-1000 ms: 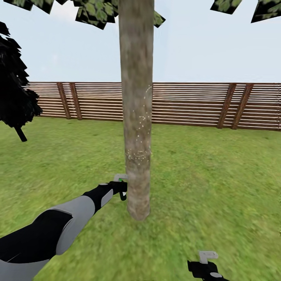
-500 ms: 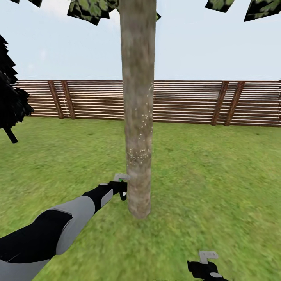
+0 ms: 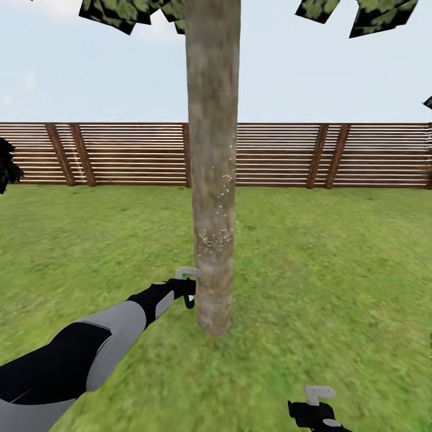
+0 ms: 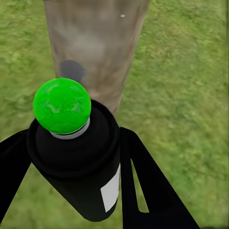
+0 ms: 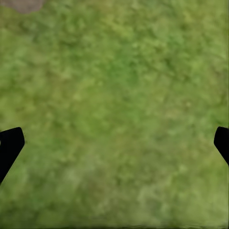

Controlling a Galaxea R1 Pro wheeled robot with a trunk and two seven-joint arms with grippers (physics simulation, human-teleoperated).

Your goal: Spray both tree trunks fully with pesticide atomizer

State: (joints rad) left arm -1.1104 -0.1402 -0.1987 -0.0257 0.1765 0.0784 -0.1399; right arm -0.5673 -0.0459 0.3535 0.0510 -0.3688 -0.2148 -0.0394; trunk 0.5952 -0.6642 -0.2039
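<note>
1. Our left gripper (image 4: 71,191) is clamped on the spray bottle (image 4: 78,162): the two black fingers (image 4: 152,191) sit on both sides of its dark body, and its green ball top (image 4: 62,106) points toward the tree.
2. In the head view the bottle (image 3: 188,275) is held low, just beside the tree trunk (image 3: 211,180), on its left side and almost touching the bark.
3. Our right gripper (image 3: 315,408) hangs low and well apart from the tree. In its wrist view the two finger tips (image 5: 10,143) stand far from each other with only grass (image 5: 114,114) between them, so it is open and holds nothing.
4. On the trunk we see small white specks (image 3: 216,237) in its lower middle part, above the bottle. The base and the high part look bare, so we judge that the cover is only partial.
5. Behind the tree there is the lawn (image 3: 336,258) and the wooden fence (image 3: 120,153).
6. Risks, as we judge them: the bottle is so near the bark that the nozzle can hit the trunk or wet only a narrow band. The far side of the trunk may stay dry if we do not go around it. The second tree is not yet treated.
</note>
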